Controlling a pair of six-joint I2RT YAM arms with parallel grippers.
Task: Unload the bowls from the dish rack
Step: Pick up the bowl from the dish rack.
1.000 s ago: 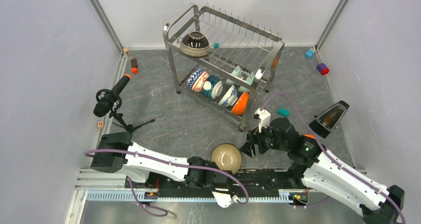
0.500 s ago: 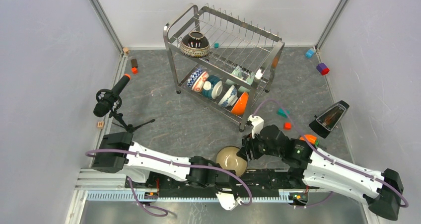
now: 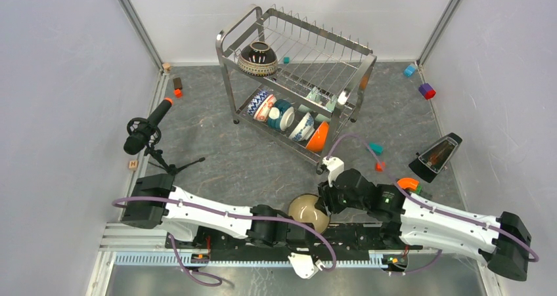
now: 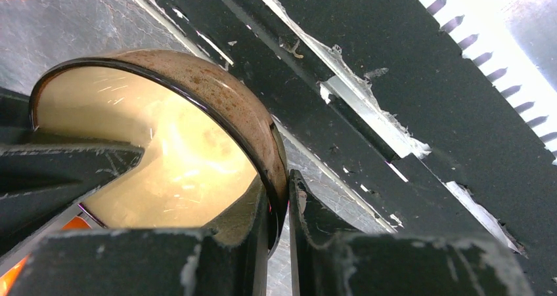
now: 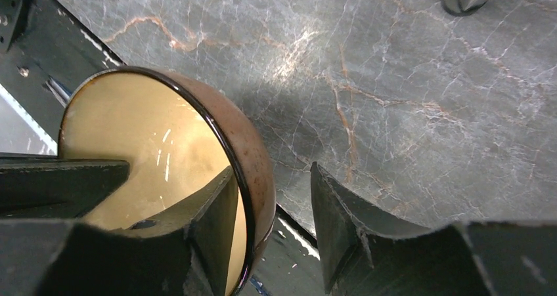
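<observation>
A brown bowl with a cream inside (image 3: pixel 306 209) is held at the table's near edge. My left gripper (image 3: pixel 297 226) is shut on its rim, as the left wrist view shows (image 4: pixel 282 184) with the bowl (image 4: pixel 164 138). My right gripper (image 3: pixel 323 201) is open and straddles the same rim (image 5: pixel 272 184): one finger is inside the bowl (image 5: pixel 151 138), the other outside with a gap. The steel dish rack (image 3: pixel 229 60) stands at the back. It holds a dark patterned bowl (image 3: pixel 257 58) on top and several bowls below, among them blue-and-white (image 3: pixel 302 126) and orange (image 3: pixel 318 137).
A microphone on a tripod (image 3: pixel 148 128) stands at the left. A black wedge-shaped device (image 3: pixel 435 157) is at the right. Small toy blocks lie about: teal (image 3: pixel 376 148), red (image 3: pixel 379 166), purple (image 3: pixel 427 90), blue (image 3: pixel 410 69). The black base rail (image 4: pixel 420 92) runs under the bowl.
My right arm has lowered to the bowl, and its open fingers now straddle the rim. The left gripper has carried the bowl slightly right.
</observation>
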